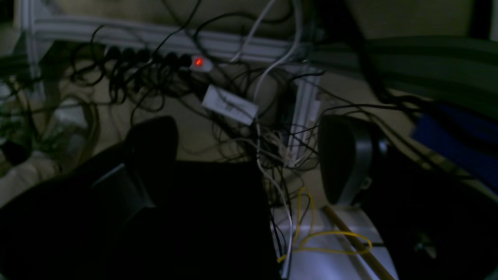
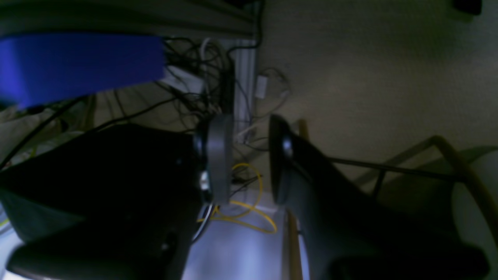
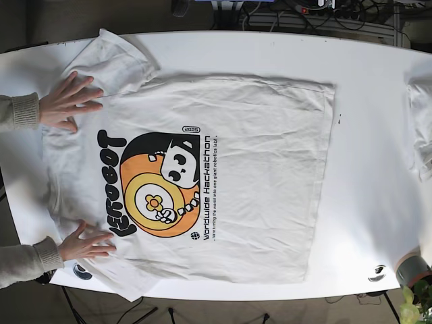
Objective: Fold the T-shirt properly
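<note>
While one T-shirt [image 3: 223,182] lies spread flat, print up, across the white table [image 3: 378,169], a person's two hands [image 3: 67,101] press on its shoulder end, apparently smoothing it for folding. Neither robot arm shows in the base view. Both wrist cameras look at floor cables. The left gripper [image 1: 249,155] has its two fingers well apart; the right gripper [image 2: 249,159] is mostly shut, both holding nothing.
</note>
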You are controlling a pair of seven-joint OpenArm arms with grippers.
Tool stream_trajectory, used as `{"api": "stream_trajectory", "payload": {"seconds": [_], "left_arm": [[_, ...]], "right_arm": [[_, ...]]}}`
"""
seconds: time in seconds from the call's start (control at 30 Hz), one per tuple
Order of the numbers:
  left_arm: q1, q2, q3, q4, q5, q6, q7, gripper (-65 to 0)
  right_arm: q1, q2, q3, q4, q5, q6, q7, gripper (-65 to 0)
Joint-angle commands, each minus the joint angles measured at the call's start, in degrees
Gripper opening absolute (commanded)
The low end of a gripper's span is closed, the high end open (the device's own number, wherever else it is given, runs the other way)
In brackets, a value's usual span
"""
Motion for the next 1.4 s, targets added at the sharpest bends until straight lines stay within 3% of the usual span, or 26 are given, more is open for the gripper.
{"api": "stream_trajectory", "payload": {"seconds": [0.0,0.47,0.77,1.1,1.37], "left_arm": [[3.0,0.5,-0.2,4.7,-0.1,0.3,-0.4,-13.2],[17.4,2.7,-0.2,29.5,-0.2,0.3,-0.3,-13.2],[23.2,4.1,-0.2,42.0,-0.3,0.3,-0.3,-13.2],[26.8,3.6,-0.5,49.2,-12.5,0.3,-0.2,-13.2],[25.7,3.7,-3.2,50.3,-16.8,0.3,-0.3,-13.2]], "right_arm": [[-3.4,1.5,0.1,4.0,0.2,0.50,0.7,-50.6],[-17.4,4.6,0.2,20.4,0.4,0.15,0.6,-50.6],[-23.1,4.2,6.3,28.5,0.4,0.41,0.6,-50.6],[-27.9,4.2,11.8,40.6,0.4,0.41,0.6,-50.6],[-27.9,1.2,15.6,46.8,0.4,0.50,0.7,-50.6]]}}
